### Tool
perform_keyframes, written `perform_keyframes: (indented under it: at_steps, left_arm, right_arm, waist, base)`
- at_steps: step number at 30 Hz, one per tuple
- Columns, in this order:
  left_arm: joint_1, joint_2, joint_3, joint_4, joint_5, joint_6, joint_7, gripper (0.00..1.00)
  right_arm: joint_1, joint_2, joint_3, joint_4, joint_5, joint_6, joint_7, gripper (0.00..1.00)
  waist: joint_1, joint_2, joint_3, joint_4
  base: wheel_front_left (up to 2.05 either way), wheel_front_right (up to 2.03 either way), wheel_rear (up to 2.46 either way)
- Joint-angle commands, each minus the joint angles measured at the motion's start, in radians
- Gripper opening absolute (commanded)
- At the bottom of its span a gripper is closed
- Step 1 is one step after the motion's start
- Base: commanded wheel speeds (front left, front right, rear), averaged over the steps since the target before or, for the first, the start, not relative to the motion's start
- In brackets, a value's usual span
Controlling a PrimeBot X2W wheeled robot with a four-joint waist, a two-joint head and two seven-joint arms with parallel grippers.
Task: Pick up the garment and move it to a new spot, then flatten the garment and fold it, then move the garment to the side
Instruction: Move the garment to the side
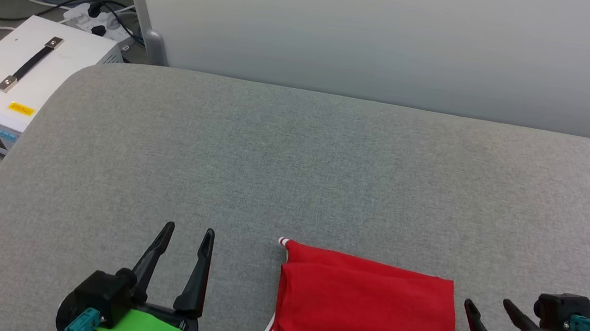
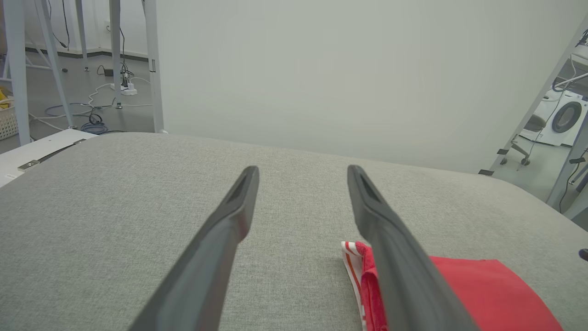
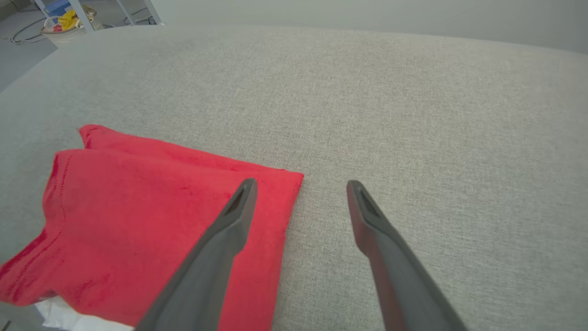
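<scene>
As it lies folded into a red rectangle at the near edge of the grey bench (image 1: 295, 160), the garment (image 1: 364, 315) sits between both end effectors.

Handling, judged: light, soft, limp; stacked layers likely to slip apart.

Hold, judged: pinch all layers at two opposite corners.

Left end effector (image 1: 189, 229): fingers spread wide, empty, just left of the garment.

Right end effector (image 1: 486, 302): spread wide, empty, at its right edge; not touching it.

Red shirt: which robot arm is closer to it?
Right. The right gripper, jaws open, sits just off the red shirt's right edge, raised well clear of it. The left gripper, jaws open too, stands farther away on the shirt's left.
</scene>
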Motion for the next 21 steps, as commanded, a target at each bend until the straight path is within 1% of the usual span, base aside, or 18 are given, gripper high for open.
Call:
perform_keyframes:
  at_steps: [1,4,7,9,14,18,21]
  left_arm:
    - [-0.021,-0.001,-0.006,0.002,0.003,-0.003,-0.006,1.0]
    - [-0.032,-0.002,-0.012,0.008,0.005,-0.003,-0.006,1.0]
    - [-0.044,-0.005,-0.017,0.006,0.004,-0.003,-0.006,1.0]
    - [-0.06,-0.008,-0.024,0.008,0.008,-0.003,-0.006,1.0]
    - [-0.07,-0.012,-0.023,0.009,0.008,-0.003,-0.006,1.0]
    - [-0.08,-0.015,-0.024,0.008,0.008,-0.003,-0.006,1.0]
    - [-0.085,-0.016,-0.023,0.006,0.007,-0.003,-0.006,1.0]
  right_arm:
    - [-0.005,0.002,0.006,0.009,0.012,-0.001,0.045,1.0]
    - [-0.008,0.019,0.014,0.03,0.032,-0.001,0.149,1.0]
    - [-0.015,0.031,0.01,0.04,0.027,-0.001,0.208,1.0]
    - [-0.031,0.051,-0.018,0.066,0.01,-0.001,0.258,1.0]
    - [-0.049,0.066,-0.029,0.107,-0.015,-0.001,0.302,1.0]
    - [-0.058,0.071,-0.013,0.142,-0.014,-0.001,0.322,1.0]
    - [-0.056,0.067,0.014,0.182,-0.037,-0.001,0.337,1.0]
  waist:
    - [0.0,0.0,0.022,0.022]
    - [0.0,0.0,0.039,0.044]
    - [0.0,0.0,0.06,0.064]
    - [0.0,0.0,0.083,0.09]
    - [0.0,0.0,0.106,0.116]
    - [0.0,0.0,0.123,0.13]
    - [0.0,0.0,0.132,0.136]
  base:
    - [0.0,0.0,0.0]
    - [0.0,0.0,0.0]
    - [0.0,0.0,0.0]
    - [0.0,0.0,0.0]
    - [0.0,0.0,0.0]
    - [0.0,0.0,0.0]
    - [0.0,0.0,0.0]
